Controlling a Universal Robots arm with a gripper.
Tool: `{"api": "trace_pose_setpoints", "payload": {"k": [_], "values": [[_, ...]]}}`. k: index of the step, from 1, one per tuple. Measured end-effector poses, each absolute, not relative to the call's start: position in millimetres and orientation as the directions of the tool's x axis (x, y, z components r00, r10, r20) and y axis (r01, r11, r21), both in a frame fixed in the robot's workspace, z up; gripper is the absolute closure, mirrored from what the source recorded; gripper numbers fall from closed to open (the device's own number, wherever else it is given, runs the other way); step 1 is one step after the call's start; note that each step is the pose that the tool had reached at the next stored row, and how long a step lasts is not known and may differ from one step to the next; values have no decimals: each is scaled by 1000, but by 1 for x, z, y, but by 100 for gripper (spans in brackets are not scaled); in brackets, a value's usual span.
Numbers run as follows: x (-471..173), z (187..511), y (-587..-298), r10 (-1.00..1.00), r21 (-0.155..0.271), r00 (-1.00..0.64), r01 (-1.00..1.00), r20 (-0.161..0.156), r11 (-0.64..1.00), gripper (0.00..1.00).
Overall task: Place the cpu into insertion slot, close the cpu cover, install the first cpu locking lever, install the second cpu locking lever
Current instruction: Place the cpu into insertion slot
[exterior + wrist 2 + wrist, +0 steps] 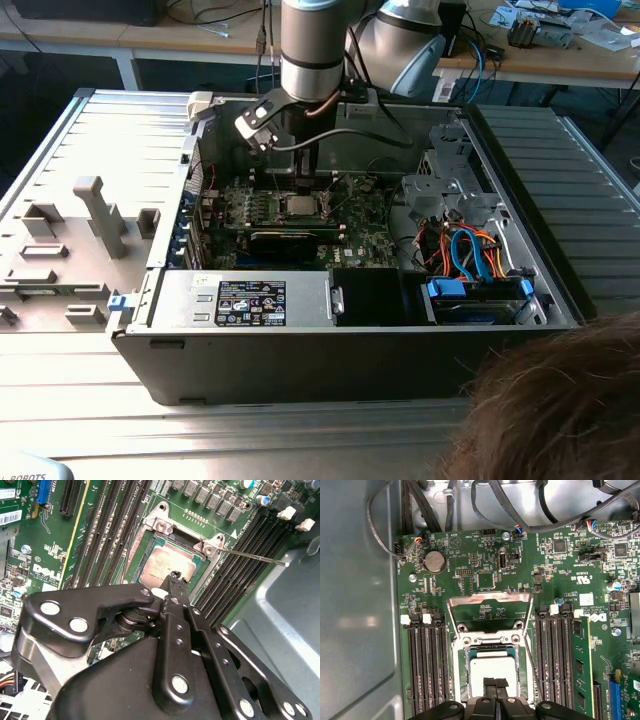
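Observation:
The cpu (492,666), a pale silver square, lies flat in the insertion slot (490,640) on the green motherboard; both also show in the second wrist view as the cpu (167,562) inside the slot's metal rim (207,546). The cpu cover (490,599) stands swung open behind the slot, with green board visible through its window. A thin locking lever (250,556) sticks out free beside the slot. My gripper (495,682) is shut with nothing between its tips, right over the cpu's near edge. In the exterior view the gripper (300,188) hangs just above the cpu (300,206).
Long black memory slots (426,665) flank the socket on both sides. Cable bundles (470,250) and a drive bay fill the case at the exterior view's right. A grey fixture (95,215) lies outside the case. A person's hair (560,400) is in the foreground.

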State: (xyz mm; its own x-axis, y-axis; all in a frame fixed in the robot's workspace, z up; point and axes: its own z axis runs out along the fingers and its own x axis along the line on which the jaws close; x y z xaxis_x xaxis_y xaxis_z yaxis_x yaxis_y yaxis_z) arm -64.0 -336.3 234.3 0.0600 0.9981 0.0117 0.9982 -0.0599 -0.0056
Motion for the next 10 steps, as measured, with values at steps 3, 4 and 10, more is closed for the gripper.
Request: {"api": "trace_pose_setpoints", "payload": {"k": [3, 4, 10], "values": [[-64, 235, -336, 998, -6, 60, 998, 12, -60, 89], [-64, 235, -336, 998, -6, 60, 998, 12, -60, 89], [-64, 238, -336, 998, -6, 60, 998, 12, -60, 89]]}}
